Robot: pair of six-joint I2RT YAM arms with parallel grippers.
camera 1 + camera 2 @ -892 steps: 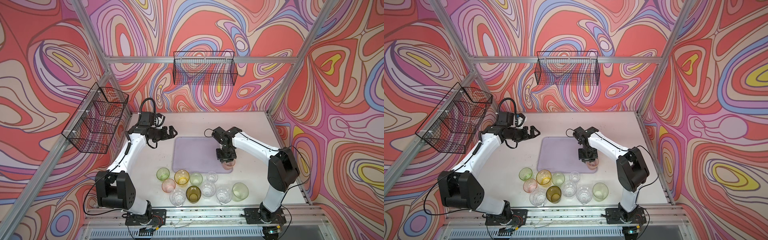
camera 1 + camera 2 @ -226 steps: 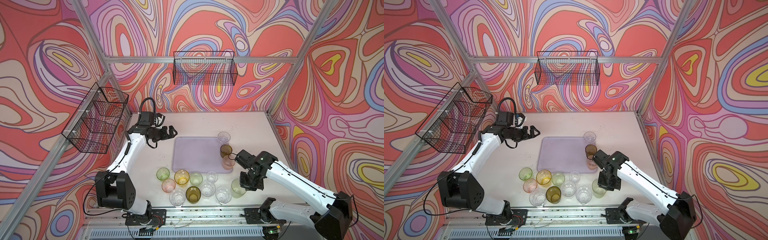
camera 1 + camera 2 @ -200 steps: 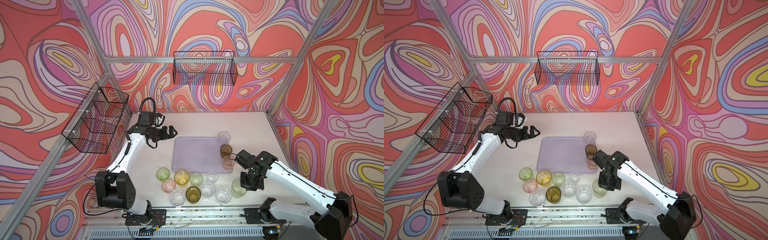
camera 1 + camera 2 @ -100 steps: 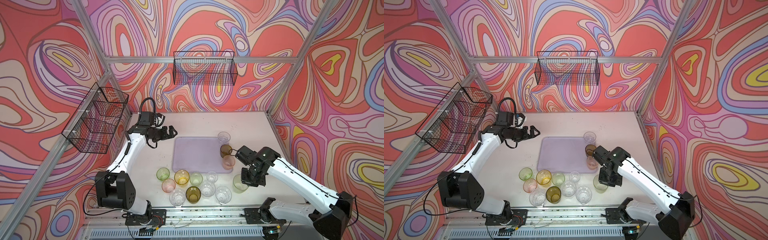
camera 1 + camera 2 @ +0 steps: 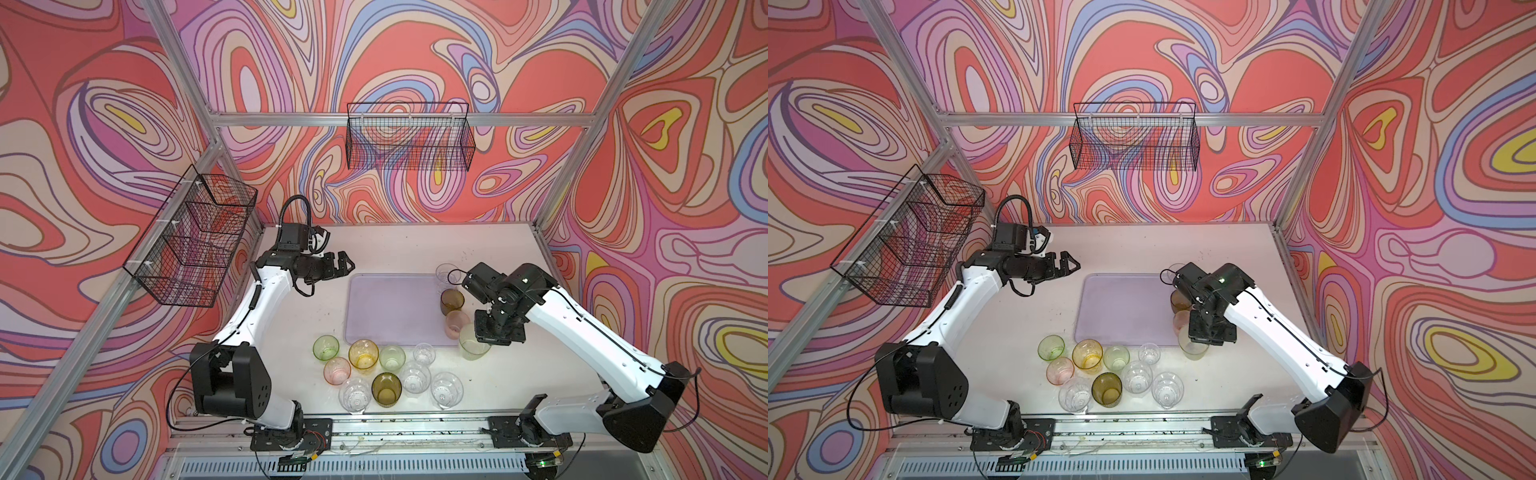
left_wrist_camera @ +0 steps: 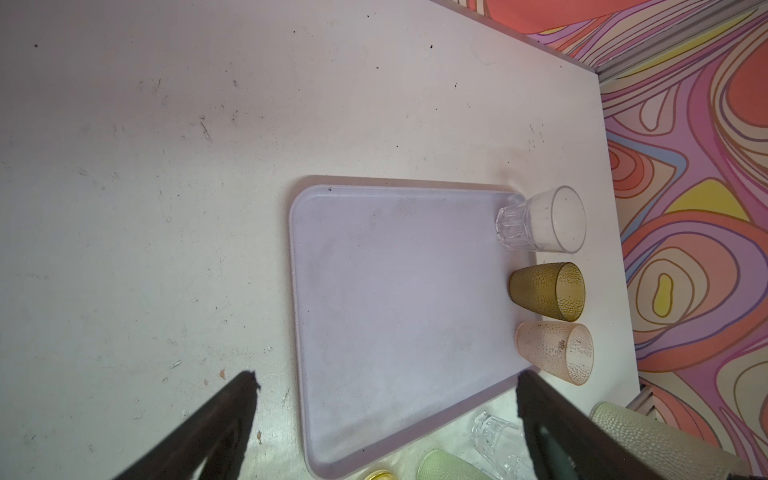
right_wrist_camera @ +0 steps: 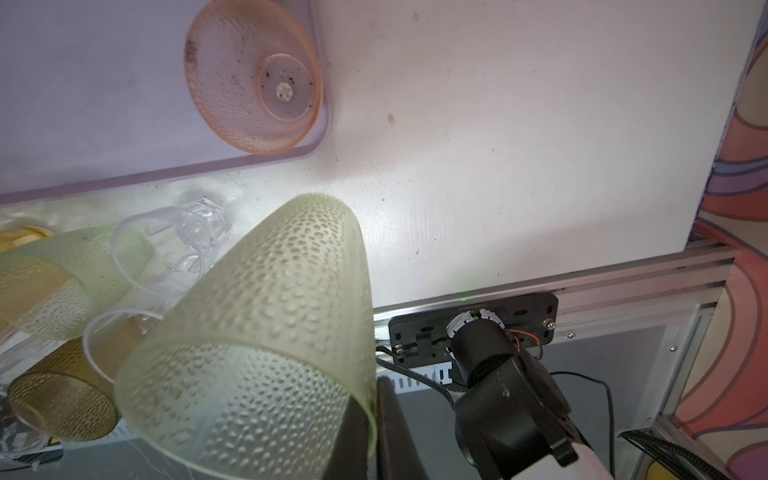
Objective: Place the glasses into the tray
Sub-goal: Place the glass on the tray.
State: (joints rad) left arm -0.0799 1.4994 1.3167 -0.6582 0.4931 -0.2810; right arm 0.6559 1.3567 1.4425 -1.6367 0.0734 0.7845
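Note:
The pale lavender tray point(image 5: 390, 309) lies mid-table. Along its right edge stand three glasses: a clear one point(image 5: 446, 273), an olive-brown one point(image 5: 452, 301) and a pink one point(image 5: 456, 325). My right gripper point(image 5: 484, 334) is shut on the rim of a pale green glass point(image 7: 257, 332), one finger inside and one outside, holding it just off the tray's near right corner point(image 7: 307, 153). Several more glasses point(image 5: 376, 370) stand clustered on the table in front of the tray. My left gripper point(image 6: 386, 376) hangs open and empty to the left of the tray's far left corner.
Black wire baskets hang on the back wall point(image 5: 409, 141) and the left wall point(image 5: 191, 241). An aluminium rail point(image 5: 415, 428) with both arm bases runs along the table's front edge. The right wall stands well away from the tray's right side.
My right gripper has lifted the pale green glass from the front right of the table and carried it back toward the tray's near right corner. The left arm has not moved.

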